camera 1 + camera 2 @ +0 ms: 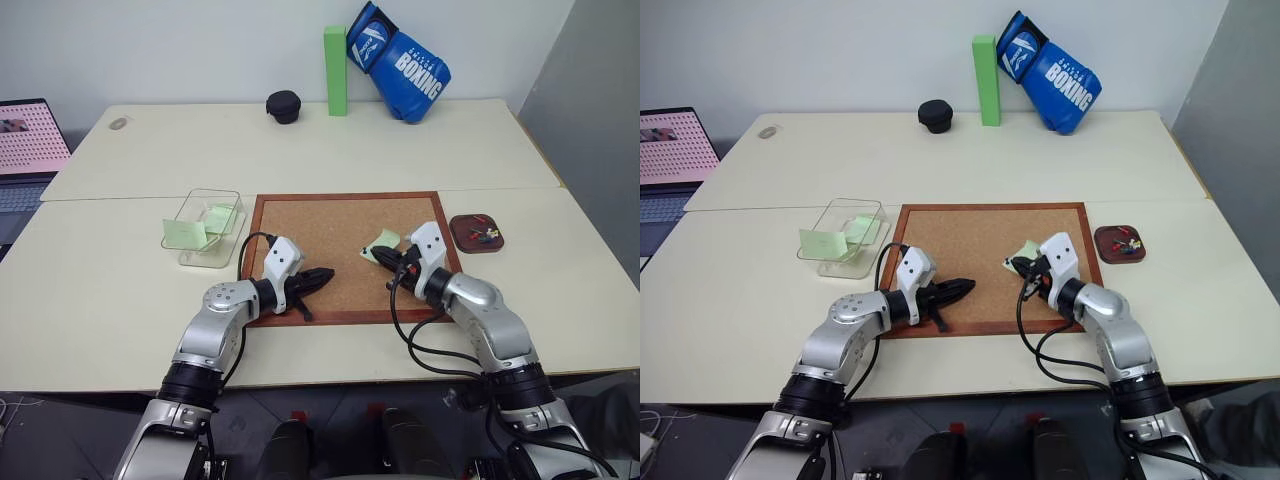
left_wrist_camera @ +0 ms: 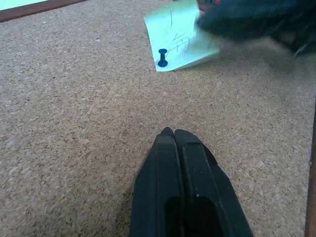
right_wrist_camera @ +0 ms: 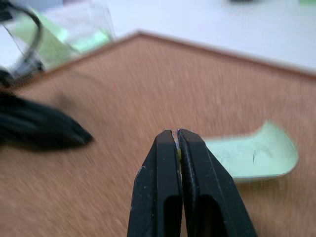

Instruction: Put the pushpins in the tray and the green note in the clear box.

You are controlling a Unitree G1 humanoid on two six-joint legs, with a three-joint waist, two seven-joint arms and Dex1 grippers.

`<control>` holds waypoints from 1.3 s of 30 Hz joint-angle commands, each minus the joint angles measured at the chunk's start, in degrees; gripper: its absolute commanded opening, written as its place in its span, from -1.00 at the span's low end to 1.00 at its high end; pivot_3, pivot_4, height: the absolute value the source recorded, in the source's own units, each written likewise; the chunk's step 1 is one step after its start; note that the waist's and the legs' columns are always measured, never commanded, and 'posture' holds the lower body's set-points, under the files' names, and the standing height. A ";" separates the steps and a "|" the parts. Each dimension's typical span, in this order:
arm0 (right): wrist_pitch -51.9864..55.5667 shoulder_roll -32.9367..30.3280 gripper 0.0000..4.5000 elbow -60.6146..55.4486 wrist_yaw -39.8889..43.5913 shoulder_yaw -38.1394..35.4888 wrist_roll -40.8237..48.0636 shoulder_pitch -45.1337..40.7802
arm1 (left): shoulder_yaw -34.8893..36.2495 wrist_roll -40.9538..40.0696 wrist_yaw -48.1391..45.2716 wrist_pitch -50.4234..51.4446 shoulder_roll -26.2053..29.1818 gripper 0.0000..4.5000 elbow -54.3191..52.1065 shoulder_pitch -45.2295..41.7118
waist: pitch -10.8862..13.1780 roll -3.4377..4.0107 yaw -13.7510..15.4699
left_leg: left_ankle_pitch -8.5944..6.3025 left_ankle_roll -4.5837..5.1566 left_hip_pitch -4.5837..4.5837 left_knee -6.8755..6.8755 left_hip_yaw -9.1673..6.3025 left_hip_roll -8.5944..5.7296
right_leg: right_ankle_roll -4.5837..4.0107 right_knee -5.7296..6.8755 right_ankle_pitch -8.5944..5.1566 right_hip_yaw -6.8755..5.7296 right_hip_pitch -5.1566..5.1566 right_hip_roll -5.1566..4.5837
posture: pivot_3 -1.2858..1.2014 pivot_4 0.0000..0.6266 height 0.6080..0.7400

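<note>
progress: part done | tray (image 1: pixel 476 233) right of corkboard (image 1: pixel 320 250), holds several pins | box (image 1: pixel 208 227) left of board, 2 green notes in or at it | 1 note (image 1: pixel 381 244) on board, blue pin (image 2: pixel 162 57) in it | right gripper (image 3: pixel 177 134) pinched together, a yellowish speck between tips, possibly a pin | left gripper (image 2: pixel 173 132) closed, empty | left: blue pin, note

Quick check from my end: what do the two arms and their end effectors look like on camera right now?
Both arms have silver-grey metallic shells with black joint sections. Each wrist carries a white block, and a black cable loops from it along the forearm. The left end effector and right end effector each have two tapered black fingers with recessed slots near the base.
</note>
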 commanded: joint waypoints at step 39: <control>-32.02 -21.69 -0.89 39.61 -17.16 1.70 -30.41 -16.36 | -1.55 1.42 0.13 1.15 0.41 -1.00 2.46 2.29 | -0.01 0.01 0.14 | 0.01 0.00 0.04 0.02 0.16 -0.04 | 0.01 0.00 0.02 0.14 0.02 -0.03 | 0.03 -0.52 1.00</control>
